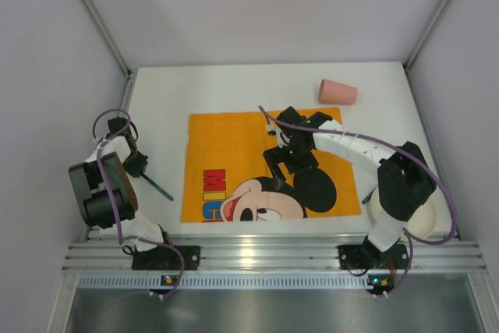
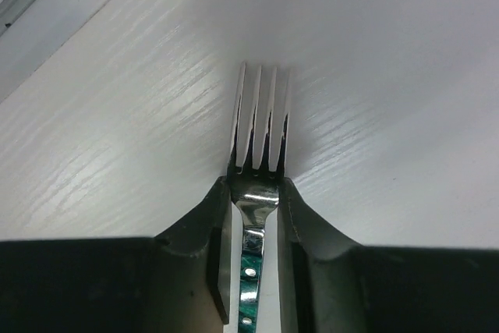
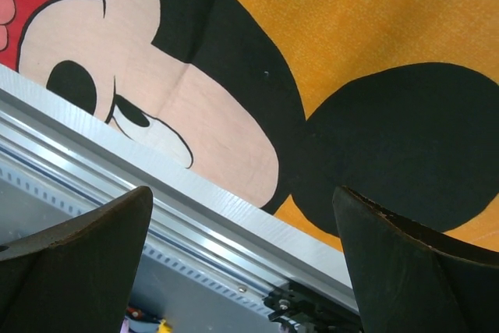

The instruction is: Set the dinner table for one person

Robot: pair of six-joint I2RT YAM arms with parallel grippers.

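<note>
A fork [image 2: 261,115] with a green handle lies on the white dinner table [image 2: 390,76], tines pointing away from me. My left gripper [image 2: 256,185] is shut on the fork, its two dark fingers pressing the neck just below the tines. From above, the left gripper [image 1: 136,164] sits at the table's left side with the fork's handle [image 1: 158,188] sticking out toward the orange cloth. My right gripper [image 1: 277,163] hangs open over the Mickey Mouse cloth [image 1: 234,142]. Nothing is between the right gripper's [image 3: 242,263] fingers.
A pink cup [image 1: 337,92] lies on its side at the back right of the table. A white dish [image 1: 380,207] sits at the front right, partly under the right arm. The aluminium rail [image 1: 265,253] runs along the near edge.
</note>
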